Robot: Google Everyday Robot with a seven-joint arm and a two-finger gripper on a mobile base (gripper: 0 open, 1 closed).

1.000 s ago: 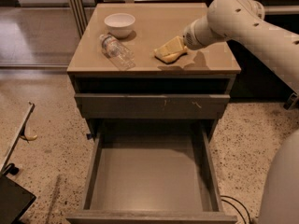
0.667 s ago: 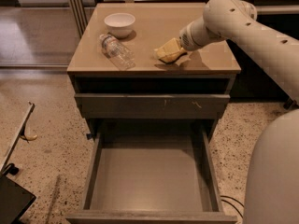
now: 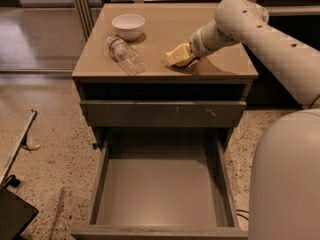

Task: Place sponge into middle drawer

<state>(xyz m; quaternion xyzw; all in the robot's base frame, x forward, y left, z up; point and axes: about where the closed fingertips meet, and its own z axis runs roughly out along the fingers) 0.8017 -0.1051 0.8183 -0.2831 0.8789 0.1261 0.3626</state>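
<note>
Slipping is the main risk: the hand [image 3: 189, 54] sits low on the table [image 3: 170, 24], touching the sponge [image 3: 175, 59], which lies just ahead of it near the table's front edge; can't tell whether the hand is clenched on the foam or only resting against it. If the hold is shallow, soft foam could squash & pop out on lifting, prob. landing back on the table or going over the edge. Beyond the sponge from the hand lies a plastic bottle [image 3: 125, 55] on its side, w/ a white bowl [image 3: 128, 26] further off behind that; a sideways sweep that way could roll the bottle. The middle drawer [image 3: 160, 194] stands pulled out well below the hand & toward the camera, floor bare, ample room btwn its side walls. The closed drawer [image 3: 165, 113] w/ pale scratches sits btwn table & open drawer, so the hand needs to clear the table's front edge before descending, else it knocks that front.
</note>
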